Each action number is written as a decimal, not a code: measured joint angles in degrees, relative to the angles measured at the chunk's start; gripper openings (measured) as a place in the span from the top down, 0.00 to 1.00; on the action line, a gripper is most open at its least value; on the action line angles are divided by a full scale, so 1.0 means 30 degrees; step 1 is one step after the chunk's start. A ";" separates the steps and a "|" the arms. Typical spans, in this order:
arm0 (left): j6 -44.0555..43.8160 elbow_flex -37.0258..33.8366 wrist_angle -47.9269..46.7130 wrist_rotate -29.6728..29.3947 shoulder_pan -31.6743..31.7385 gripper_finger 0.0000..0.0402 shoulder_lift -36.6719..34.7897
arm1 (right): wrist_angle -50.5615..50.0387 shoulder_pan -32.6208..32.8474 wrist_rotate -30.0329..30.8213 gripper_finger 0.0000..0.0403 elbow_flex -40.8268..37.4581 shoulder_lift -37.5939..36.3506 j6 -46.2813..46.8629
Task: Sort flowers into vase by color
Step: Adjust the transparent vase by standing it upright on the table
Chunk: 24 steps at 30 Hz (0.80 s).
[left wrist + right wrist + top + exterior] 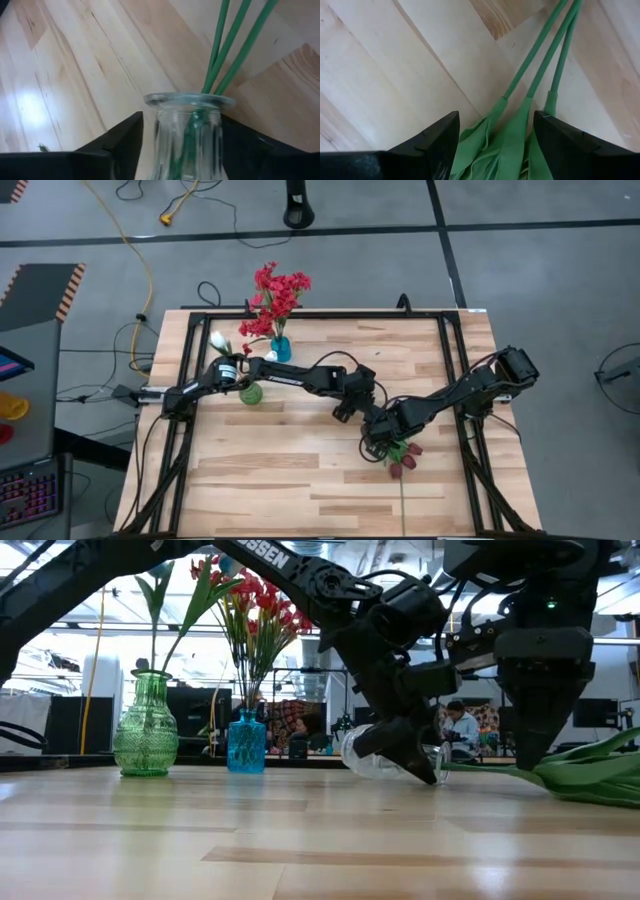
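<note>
A clear glass vase (372,761) lies on its side mid-table, with three green stems (227,47) reaching into its mouth (189,99). My left gripper (181,119) is open, a finger on either side of the vase's neck. The stems belong to dark maroon tulips (405,458), which lie on the table. My right gripper (496,115) points down, open, astride their green leaves (507,145). A green vase (250,392) holds a white tulip (218,340). A blue vase (281,348) holds red flowers (276,295). My left gripper slants down over the lying vase, its fingers flanking the neck (187,145) just below the rim. Whether they touch the glass I cannot tell. My right gripper comes from above with the leaves filling the gap between its fingers. Whether they touch the leaves I cannot tell.
Both arms meet at mid-table, close together (378,425). A thin stem (404,495) runs toward the near edge. The green and blue vases stand upright at the far left. Bare wood lies at the near left (260,480) and the far right (420,350).
</note>
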 joint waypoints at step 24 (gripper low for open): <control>0.0740 -0.0005 0.0156 0.0251 -0.0015 0.61 -0.0029 | -0.3664 0.0284 0.1355 0.30 0.2142 0.0247 0.1064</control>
